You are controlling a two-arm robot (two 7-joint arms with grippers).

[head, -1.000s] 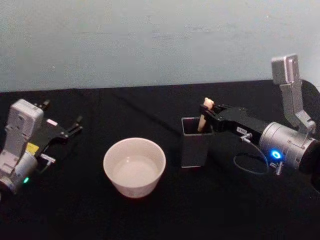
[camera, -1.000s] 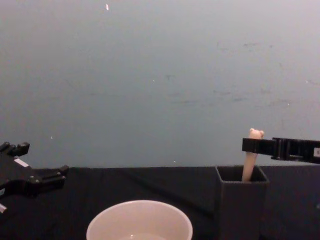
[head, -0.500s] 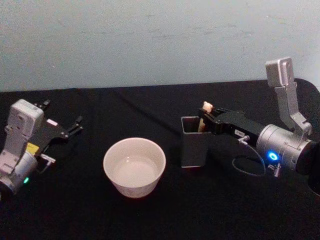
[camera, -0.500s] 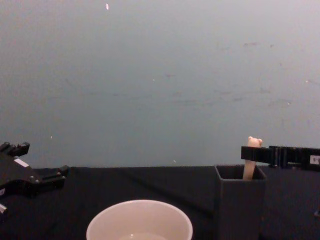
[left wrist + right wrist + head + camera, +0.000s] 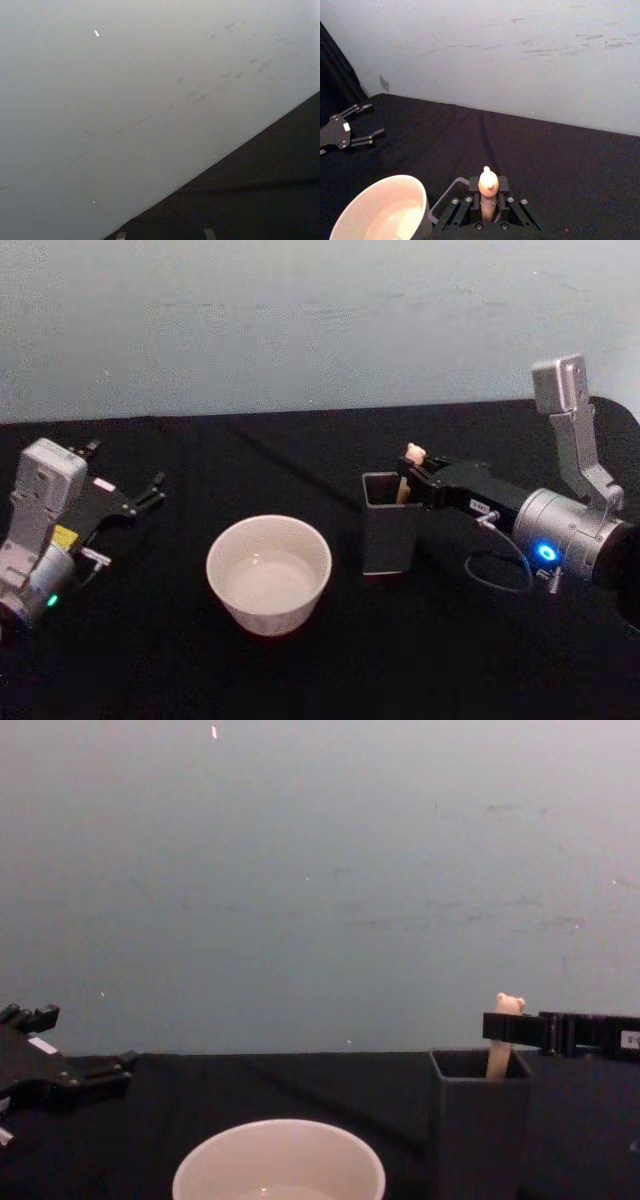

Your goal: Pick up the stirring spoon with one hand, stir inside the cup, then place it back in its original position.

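The right gripper (image 5: 412,483) has its black jaws closed on the beige handle of the small bear-topped stirring spoon (image 5: 504,1038), just under the little bear head. The spoon stands upright in the dark grey square holder (image 5: 389,523), its metal bowl hidden inside. Compared with a second ago, the bear head sits lower above the holder's rim and the right arm has dropped with it, so the spoon has gone down into the holder rather than come up. Over the last half second nothing much has shifted. To my eye this is either the spoon being set back in its place or a grip being settled before the lift; I cannot say which.

The wide cream-white cup (image 5: 268,573) rests on the black desk (image 5: 300,460) just beside the holder, towards the robot's left, apart from it.

The left gripper (image 5: 140,498) hangs parked at the far left, jaws spread and empty.
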